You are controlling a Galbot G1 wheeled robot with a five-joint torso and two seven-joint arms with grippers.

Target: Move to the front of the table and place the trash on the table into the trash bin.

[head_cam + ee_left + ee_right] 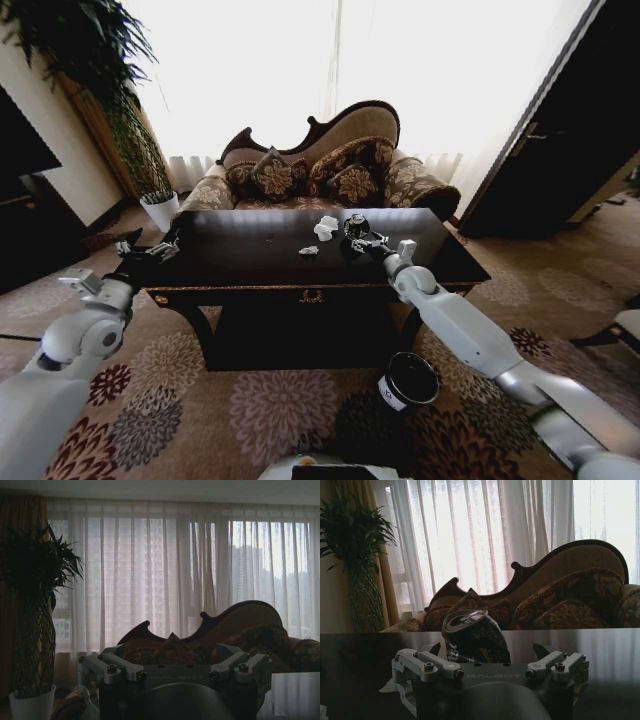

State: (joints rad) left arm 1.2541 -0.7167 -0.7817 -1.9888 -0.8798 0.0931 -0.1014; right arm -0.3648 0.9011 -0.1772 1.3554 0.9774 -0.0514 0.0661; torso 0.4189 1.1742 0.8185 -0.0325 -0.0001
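The dark glossy table [250, 268] stands straight ahead of me. On its top lie a white paper wad [326, 226], a dark crushed can [355, 227] and a small grey scrap [308, 251]. My right gripper [366, 243] reaches over the tabletop and is open right at the can, on its near side. In the right wrist view the dented can [476, 636] stands tilted just beyond the open jaws. My left gripper [148, 248] hovers open off the table's left end, holding nothing. On the carpet under my right arm stands the black trash bin [408, 381].
A patterned sofa [330, 165] sits behind the table, before bright curtains. A white plant pot [160, 210] with a tall plant stands at the back left. A dark door [570, 140] is on the right. Open carpet lies between me and the table.
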